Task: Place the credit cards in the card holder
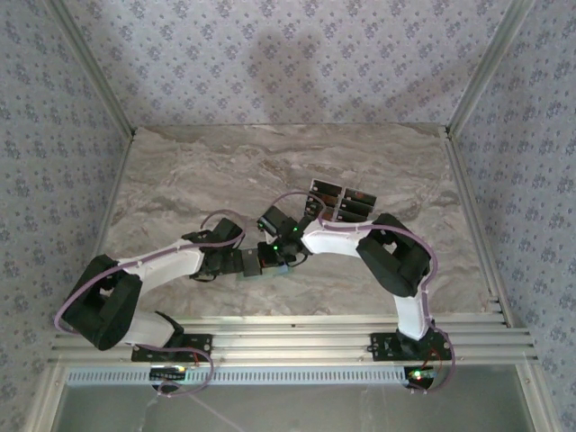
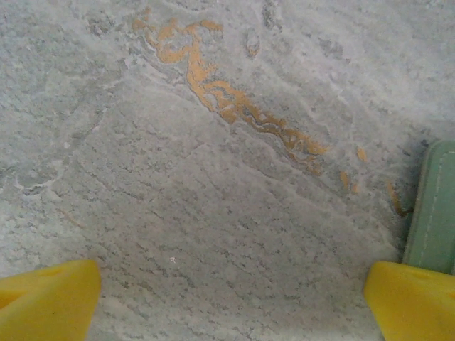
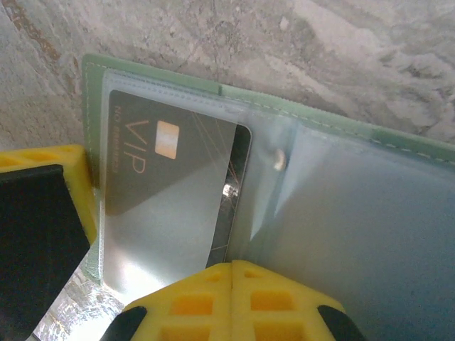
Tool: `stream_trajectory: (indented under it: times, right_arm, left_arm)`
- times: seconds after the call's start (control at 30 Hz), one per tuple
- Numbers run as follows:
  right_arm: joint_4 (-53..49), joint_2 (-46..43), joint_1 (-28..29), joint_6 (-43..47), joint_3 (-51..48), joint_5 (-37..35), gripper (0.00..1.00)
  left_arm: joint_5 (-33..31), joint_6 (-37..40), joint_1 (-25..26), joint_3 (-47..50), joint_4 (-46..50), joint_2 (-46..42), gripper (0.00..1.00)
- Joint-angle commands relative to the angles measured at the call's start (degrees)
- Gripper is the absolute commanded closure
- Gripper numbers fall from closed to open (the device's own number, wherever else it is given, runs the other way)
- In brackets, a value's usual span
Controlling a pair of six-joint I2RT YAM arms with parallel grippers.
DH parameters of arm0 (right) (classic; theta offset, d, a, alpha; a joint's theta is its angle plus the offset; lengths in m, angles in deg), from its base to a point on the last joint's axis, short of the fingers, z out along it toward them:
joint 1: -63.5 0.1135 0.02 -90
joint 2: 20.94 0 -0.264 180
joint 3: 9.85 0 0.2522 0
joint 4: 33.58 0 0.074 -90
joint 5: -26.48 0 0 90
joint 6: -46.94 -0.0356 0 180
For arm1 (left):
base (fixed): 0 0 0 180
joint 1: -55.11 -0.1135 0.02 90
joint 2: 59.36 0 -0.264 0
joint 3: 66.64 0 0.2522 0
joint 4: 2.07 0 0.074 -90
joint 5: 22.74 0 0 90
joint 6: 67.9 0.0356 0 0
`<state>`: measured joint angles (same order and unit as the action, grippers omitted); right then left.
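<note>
On the left, the left gripper (image 2: 231, 302) hangs low over the grey veined marble table (image 2: 213, 185). Its yellow fingers are spread wide with nothing between them. Its right-hand finger sits just beside the stitched edge of the pale sage-green, soft card holder (image 2: 435, 206). To do this step well, that arm should press down on the holder's near edge, or pinch it, so the pouch cannot skate across the smooth stone while a card is pushed in.

In the right wrist view the holder lies opened flat with its clear plastic sleeves facing up. A thin, dark, rectangular credit card (image 3: 167, 167), marked VIP and bearing an orange chip, lies mostly inside the left-hand sleeve. It is tilted, with one long edge near the centre fold.

The right gripper (image 3: 232, 284) is closed, its fingertips pressed together right at the card's lower end. Glare on the plastic hides whether they pinch the card's edge or merely butt against it. The card looks to need a shallow, straight push along the sleeve, square to the stitching, with release only once it seats.

Further right on the table, the other dark cards (image 1: 342, 202) lie in a cluster apart from the holder.
</note>
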<state>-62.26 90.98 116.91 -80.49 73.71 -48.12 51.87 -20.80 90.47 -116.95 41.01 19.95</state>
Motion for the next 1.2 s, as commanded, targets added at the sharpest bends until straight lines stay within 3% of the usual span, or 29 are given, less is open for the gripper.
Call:
stream_trajectory:
  times: [0.0, 0.23, 0.53, 1.17]
  right_arm:
    - [-0.2, 1.5, 1.2, 0.9, 2.5, 2.1, 0.95]
    - [-0.6, -0.5, 0.7, 0.9, 1.6, 1.7, 0.95]
    - [-1.2, -6.0, -1.1, 0.9, -0.7, -0.1, 0.87]
    - [-1.3, -0.6, -0.7, 0.9, 1.5, 0.3, 0.92]
  left_arm:
    - [1.8, 0.3, 0.1, 1.2, -3.2, 1.7, 0.02]
    - [1.0, 0.8, 0.0, -0.6, -0.8, -0.5, 0.02]
    - [0.5, 1.6, -1.1, -3.7, 3.2, -6.2, 0.02]
    - [0.6, 1.4, -2.2, -2.5, 4.2, -7.4, 0.02]
